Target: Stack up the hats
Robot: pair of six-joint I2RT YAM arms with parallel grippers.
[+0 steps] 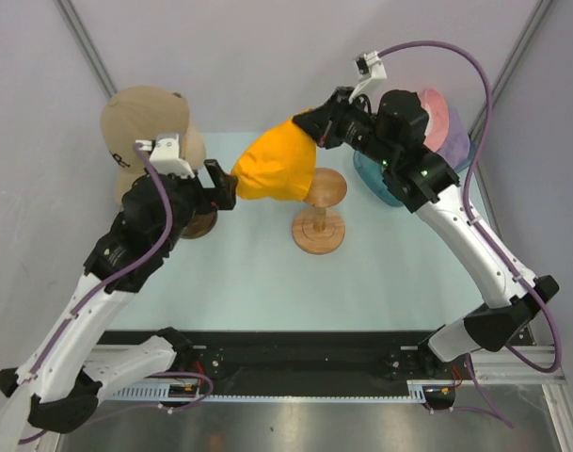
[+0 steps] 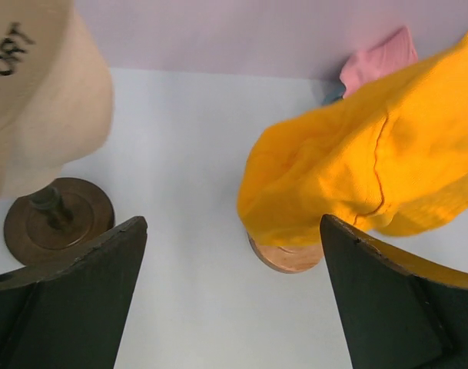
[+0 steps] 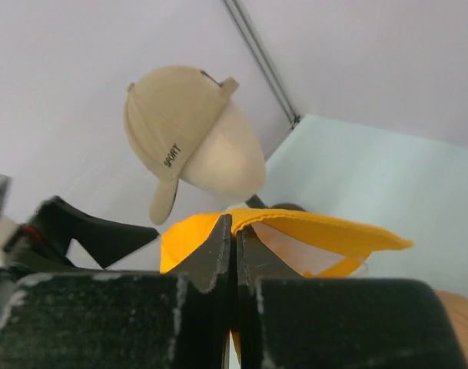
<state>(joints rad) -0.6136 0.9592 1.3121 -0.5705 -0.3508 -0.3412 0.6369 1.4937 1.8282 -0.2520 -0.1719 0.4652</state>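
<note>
Above the wooden stand [image 1: 319,229]: yellow hat [image 1: 275,169] being dangled
Right gripper [image 1: 314,130]: being pinched onto its brim
Left gripper [image 1: 222,186]: being held open

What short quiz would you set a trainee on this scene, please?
1. True or false: the left hand is shut on the yellow-orange hat.
2. Which one sits on the mannequin head? A. a pink hat B. the beige cap C. the yellow-orange hat
3. In a word or two: which hand pinches the yellow-orange hat's brim?

Key
1. False: its fingers stand apart, beside the hat.
2. B.
3. The right hand, shut on the brim.
</note>
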